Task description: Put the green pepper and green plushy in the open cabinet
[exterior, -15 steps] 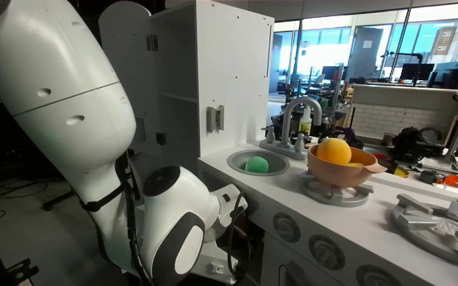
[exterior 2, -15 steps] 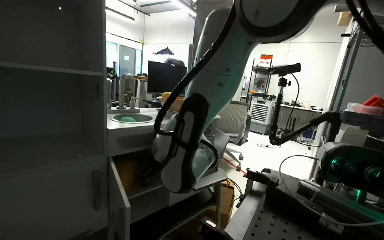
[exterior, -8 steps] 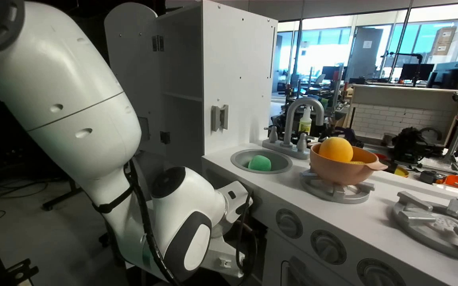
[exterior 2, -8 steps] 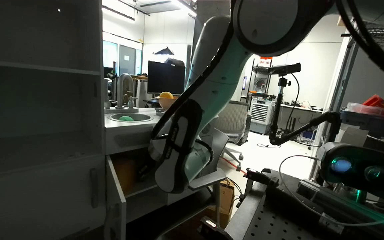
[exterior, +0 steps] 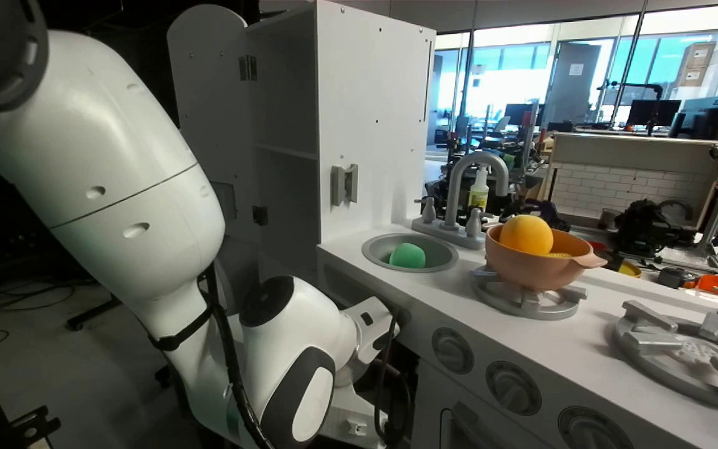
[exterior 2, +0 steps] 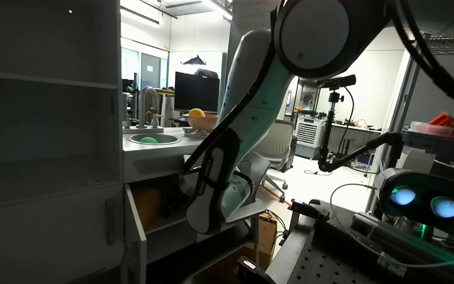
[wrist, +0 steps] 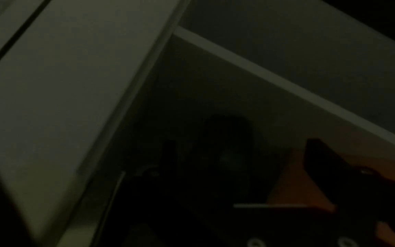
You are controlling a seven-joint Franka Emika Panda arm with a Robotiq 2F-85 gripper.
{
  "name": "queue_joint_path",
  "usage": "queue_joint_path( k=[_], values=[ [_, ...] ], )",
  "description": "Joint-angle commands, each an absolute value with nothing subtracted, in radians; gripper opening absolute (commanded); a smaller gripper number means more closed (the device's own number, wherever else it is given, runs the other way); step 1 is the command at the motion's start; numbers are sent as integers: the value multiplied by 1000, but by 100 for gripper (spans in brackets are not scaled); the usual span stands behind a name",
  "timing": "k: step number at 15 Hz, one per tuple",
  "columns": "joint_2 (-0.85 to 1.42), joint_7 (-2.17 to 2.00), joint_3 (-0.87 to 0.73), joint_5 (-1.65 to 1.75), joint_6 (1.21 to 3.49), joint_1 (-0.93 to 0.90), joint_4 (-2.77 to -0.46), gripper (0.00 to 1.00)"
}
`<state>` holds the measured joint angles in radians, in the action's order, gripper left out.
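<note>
my arm [exterior: 141, 206] fills the left of an exterior view. the open cabinet [wrist: 190, 75] spans the dark wrist view's middle. the sink [exterior: 440, 254] is mid-frame in an exterior view. my gripper [wrist: 242, 146] stands wide low in the wrist view, the green pepper [wrist: 225, 161], a dim rounded shape, between its tips. the green plushy [exterior: 407, 256] sits in the sink.

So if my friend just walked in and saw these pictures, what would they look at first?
Probably the big white robot arm, filling the left side of an exterior view. Next might come the bright yellow-orange ball in the peach bowl, up on a gray burner, and then the green plushy in the round gray sink.
</note>
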<state>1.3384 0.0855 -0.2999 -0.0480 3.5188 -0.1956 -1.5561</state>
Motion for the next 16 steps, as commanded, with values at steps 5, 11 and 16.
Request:
queue_joint_path(
  k=[5, 11, 16],
  values=[
    [1349, 99, -328, -105, 3563, -242, -1570, 100],
    [1221, 107, -287, -62, 3567, -237, -1726, 100],
    [1090, 131, -279, -37, 3569, -239, -1904, 100]
  ],
)
